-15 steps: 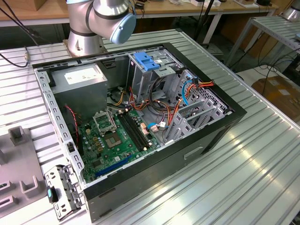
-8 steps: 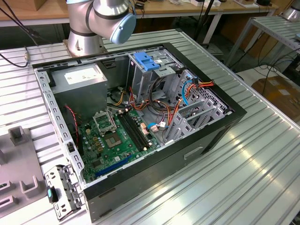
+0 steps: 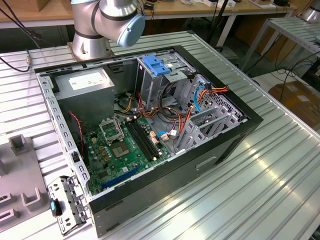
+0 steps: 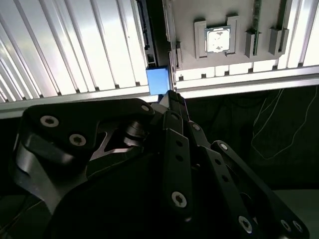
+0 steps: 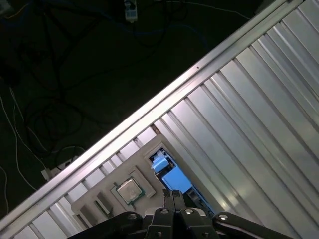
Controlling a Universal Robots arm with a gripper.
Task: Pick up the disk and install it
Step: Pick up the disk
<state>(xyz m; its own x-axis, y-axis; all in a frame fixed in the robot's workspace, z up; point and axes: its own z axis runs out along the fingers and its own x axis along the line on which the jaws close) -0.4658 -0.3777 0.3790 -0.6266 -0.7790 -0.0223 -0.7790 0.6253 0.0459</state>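
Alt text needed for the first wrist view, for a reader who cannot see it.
The robot's hand, shut, hangs above a ribbed metal table and the blue end of the disk, which sits in a grey tray holding a processor chip. Past the table's edge lies dark floor with cables.

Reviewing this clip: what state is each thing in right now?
Computer case: side open, insides exposed.
Disk: outside the case, in the grey tray.
Gripper: shut, close to the disk's blue end.
Chip: seated in the grey tray.
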